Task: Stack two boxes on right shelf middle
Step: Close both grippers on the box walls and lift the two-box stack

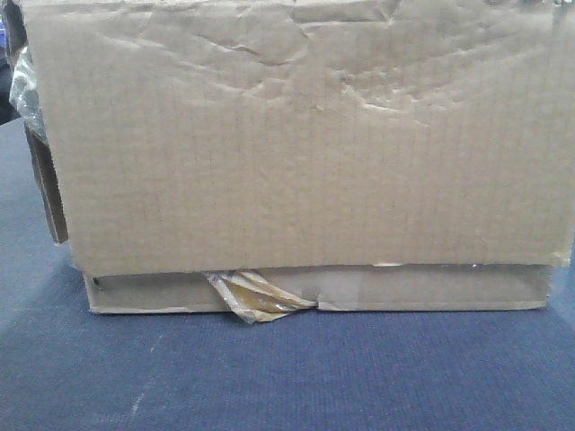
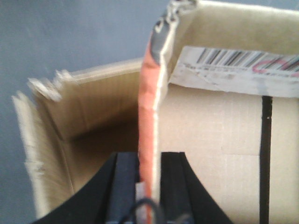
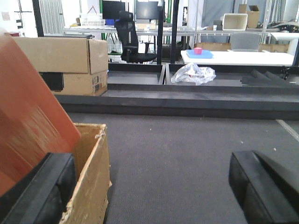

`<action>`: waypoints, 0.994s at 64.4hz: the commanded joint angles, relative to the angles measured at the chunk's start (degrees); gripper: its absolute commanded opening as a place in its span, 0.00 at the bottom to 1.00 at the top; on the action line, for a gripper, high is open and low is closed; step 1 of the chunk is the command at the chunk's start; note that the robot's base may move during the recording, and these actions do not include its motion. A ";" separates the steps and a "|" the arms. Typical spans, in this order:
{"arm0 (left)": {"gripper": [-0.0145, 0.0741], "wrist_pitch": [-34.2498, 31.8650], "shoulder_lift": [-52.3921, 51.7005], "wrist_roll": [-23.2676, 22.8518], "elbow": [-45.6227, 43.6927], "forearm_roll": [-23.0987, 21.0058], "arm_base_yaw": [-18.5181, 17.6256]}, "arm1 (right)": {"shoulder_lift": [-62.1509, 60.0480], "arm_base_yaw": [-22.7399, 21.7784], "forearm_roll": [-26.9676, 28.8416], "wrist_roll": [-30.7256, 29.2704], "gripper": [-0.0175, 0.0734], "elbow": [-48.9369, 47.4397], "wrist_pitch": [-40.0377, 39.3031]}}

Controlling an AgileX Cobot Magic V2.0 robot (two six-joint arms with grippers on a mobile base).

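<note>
The tall box sits on the flat box, both on blue-grey carpet, with a tape scrap curling out where they meet. I see no steel shelf in any view, so I judge the lift is not yet made.

My left gripper is clenched on an upright cardboard wall with an orange taped edge. I take it for the tall box's rim, though I cannot be sure. My right gripper is spread wide and grasps nothing. One finger lies just beside a ragged box edge, the other stands well apart over bare floor.

What worries me is a one-sided hold. If I lift on that thin wall alone, it may bend or tear and the box may swing and tilt. Nothing holds the flat box, so it may stay behind or slide out. If my right fingers close without the wall between them, they will miss it.
</note>
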 commanded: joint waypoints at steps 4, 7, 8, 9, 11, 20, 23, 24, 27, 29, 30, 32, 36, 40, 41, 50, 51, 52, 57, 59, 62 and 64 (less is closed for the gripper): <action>0.04 0.22 4.17 -1.14 -0.30 0.06 -0.23 | 0.31 -0.07 -0.11 -0.15 0.82 -0.50 -0.07; 0.04 0.65 5.31 -1.14 -0.30 0.73 -0.23 | 0.31 -0.07 -0.11 -0.15 0.82 -0.50 -0.07; 0.04 0.80 5.66 -1.14 -0.30 1.00 -0.23 | 0.31 -0.07 -0.11 -0.15 0.82 -0.50 -0.07; 0.04 0.94 5.92 -1.14 -0.30 1.38 -0.23 | 0.31 -0.07 -0.11 -0.15 0.82 -0.50 -0.07; 0.04 1.33 6.29 -1.14 -0.30 1.63 -0.23 | 0.31 -0.07 -0.11 -0.15 0.82 -0.50 -0.07; 0.04 1.44 7.22 -1.14 -0.30 2.14 -0.23 | 0.31 -0.07 -0.11 -0.15 0.82 -0.50 -0.07; 0.04 1.44 7.22 -1.14 -0.30 2.94 -0.23 | 0.31 -0.07 -0.11 -0.15 0.82 -0.50 -0.07; 0.04 1.58 7.22 -1.14 -0.30 3.04 -0.23 | 0.31 -0.07 -0.11 -0.15 0.82 -0.50 -0.07; 0.04 1.83 7.22 -1.14 -0.30 3.19 -0.23 | 0.31 -0.07 -0.11 -0.15 0.82 -0.50 -0.07; 0.04 1.96 7.22 -1.14 -0.30 3.19 -0.23 | 0.31 -0.07 -0.11 -0.15 0.82 -0.50 -0.07; 0.04 1.95 7.22 -1.14 -0.30 3.19 -0.12 | 0.31 -0.07 -0.11 -0.15 0.82 -0.50 -0.07; 0.04 2.27 7.22 -1.14 -0.30 3.19 -0.12 | 0.31 -0.07 -0.11 -0.15 0.82 -0.50 -0.07; 0.09 2.52 7.22 -1.14 -0.30 3.19 -0.12 | 0.31 -0.07 -0.11 -0.15 0.82 -0.50 -0.19; 0.18 2.52 7.22 -1.14 -0.30 3.19 -0.12 | 0.31 -0.07 -0.11 -0.15 0.82 -0.50 -0.31; 0.21 2.52 7.22 -1.14 -0.30 3.05 -0.12 | 0.31 -0.07 -0.11 -0.15 0.82 -0.50 -0.31; 0.54 2.52 7.22 -1.14 -0.30 2.73 -0.12 | 0.31 -0.07 -0.11 -0.15 0.82 -0.50 -0.31; 0.58 2.52 7.12 -1.14 -0.30 2.73 -0.12 | 0.31 -0.07 -0.11 -0.15 0.82 -0.50 -0.31; 0.62 2.52 7.12 -1.14 -0.30 2.73 -0.12 | 0.31 -0.07 -0.11 -0.15 0.82 -0.50 -0.31; 0.79 2.89 7.02 -1.14 -1.14 2.73 -0.22 | 0.31 -0.07 -0.11 -0.15 0.82 -0.50 -0.31; 0.85 3.33 7.02 -1.14 -1.74 2.60 -0.22 | 0.31 -0.07 -0.11 -0.15 0.82 -0.50 -0.31; 0.86 3.33 6.87 -1.14 -3.08 2.35 -0.22 | 0.31 -0.07 -0.11 -0.15 0.82 -0.85 0.30; 0.85 3.33 6.66 -1.14 -4.01 2.35 -0.22 | 0.31 -0.07 -0.11 -0.15 0.82 -1.43 1.08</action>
